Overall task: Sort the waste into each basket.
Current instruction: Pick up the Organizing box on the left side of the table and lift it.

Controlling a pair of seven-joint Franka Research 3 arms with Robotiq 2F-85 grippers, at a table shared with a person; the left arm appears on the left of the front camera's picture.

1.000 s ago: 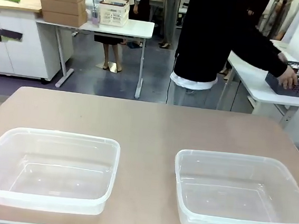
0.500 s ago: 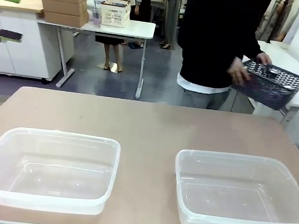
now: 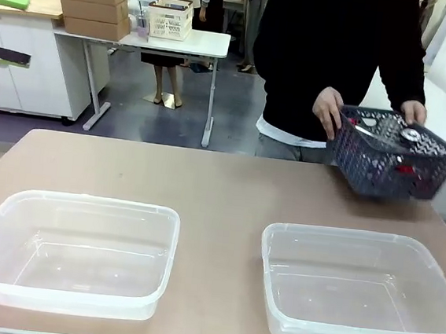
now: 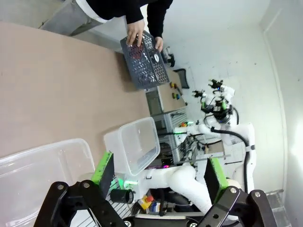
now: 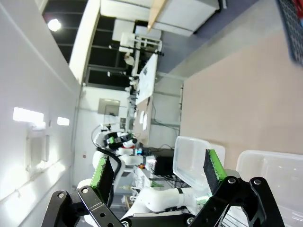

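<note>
Tan table [image 3: 221, 184] in a busy workroom. One see-through tub [image 3: 85, 199] sits at 7 o'clock, the other tub [image 3: 343, 233] at 5. At 2, a hand [image 3: 327, 112] holds a grey basket [image 3: 381, 170] with red waste [image 3: 406, 170]. The left gripper [image 4: 157, 170] and right gripper [image 5: 159, 168] gape wide.

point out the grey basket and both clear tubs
grey lattice basket [image 3: 374, 162], front view, front wall
left clear tub [image 3: 93, 199], front view, far rim
right clear tub [image 3: 343, 232], front view, far rim
</note>
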